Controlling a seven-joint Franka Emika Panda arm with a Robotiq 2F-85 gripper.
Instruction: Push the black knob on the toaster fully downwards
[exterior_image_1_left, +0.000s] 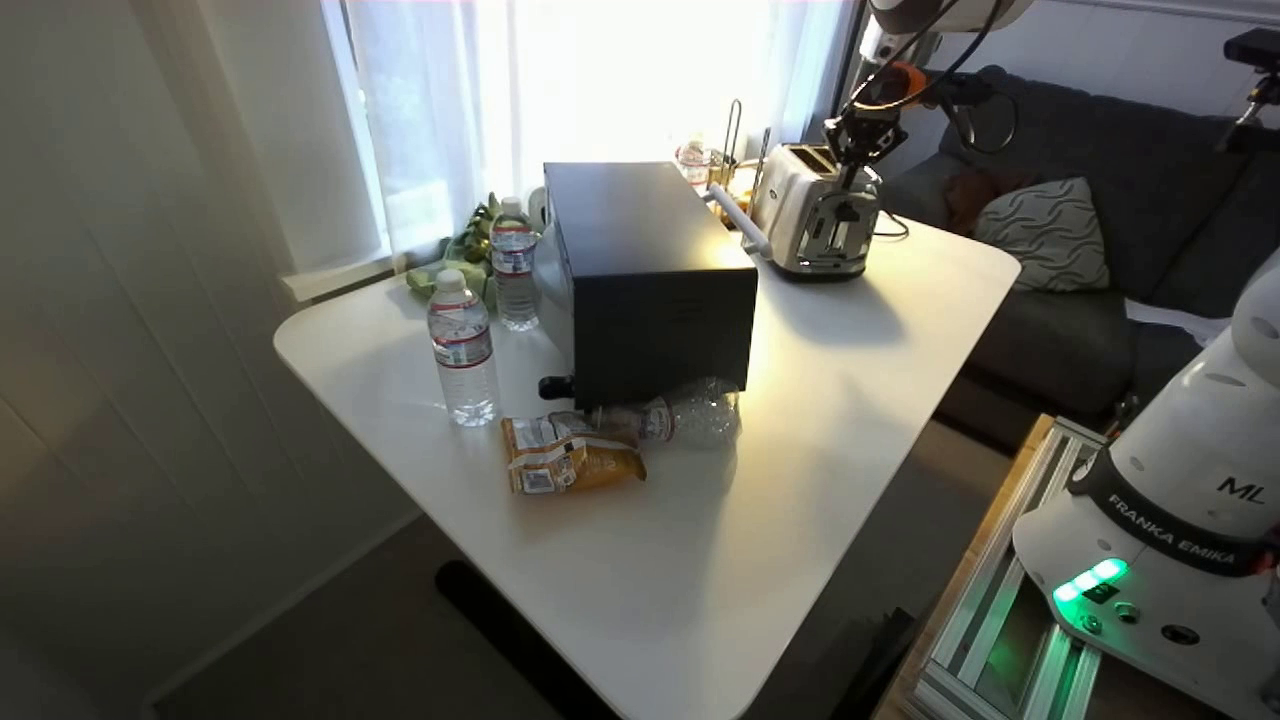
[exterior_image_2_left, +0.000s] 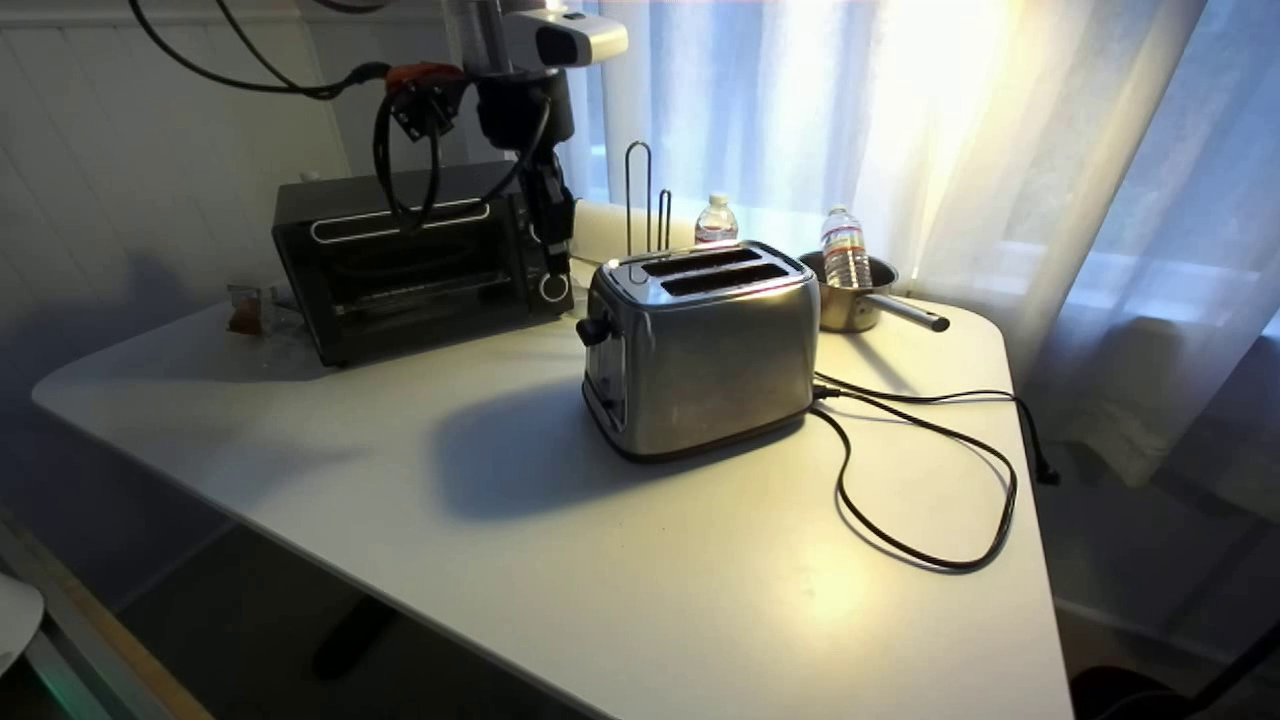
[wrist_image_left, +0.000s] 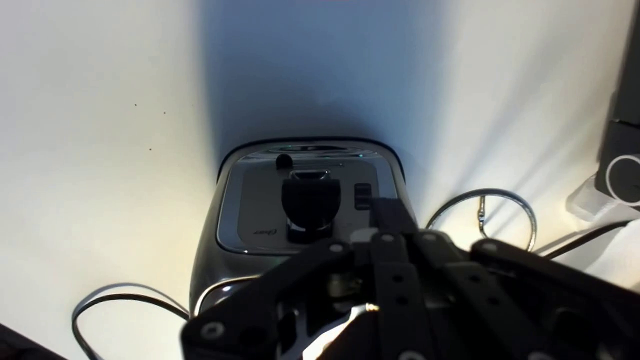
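The silver toaster (exterior_image_1_left: 785, 205) stands on the white table in both exterior views (exterior_image_2_left: 720, 360), with dark slots on top. Its black knob (exterior_image_2_left: 595, 331) sticks out high on the narrow end face. The knob shows from above in the wrist view (wrist_image_left: 311, 200) and below the fingers in an exterior view (exterior_image_1_left: 847, 213). My gripper (wrist_image_left: 392, 212) points down with its fingers together and nothing seen between them. In the wrist view the fingertips lie to the right of the knob, apart from it. In an exterior view the gripper (exterior_image_2_left: 557, 262) hangs higher than the knob, off the toaster's end.
A black toaster oven (exterior_image_1_left: 660, 300) stands near the toaster. Bottles (exterior_image_1_left: 462, 350), a crushed bottle (exterior_image_1_left: 700, 412) and an orange snack bag (exterior_image_1_left: 575, 458) lie around it. A wire stand (exterior_image_2_left: 640, 200) and a pot (exterior_image_2_left: 850, 312) are behind the toaster. A black cord (exterior_image_2_left: 1008, 500) trails from it.
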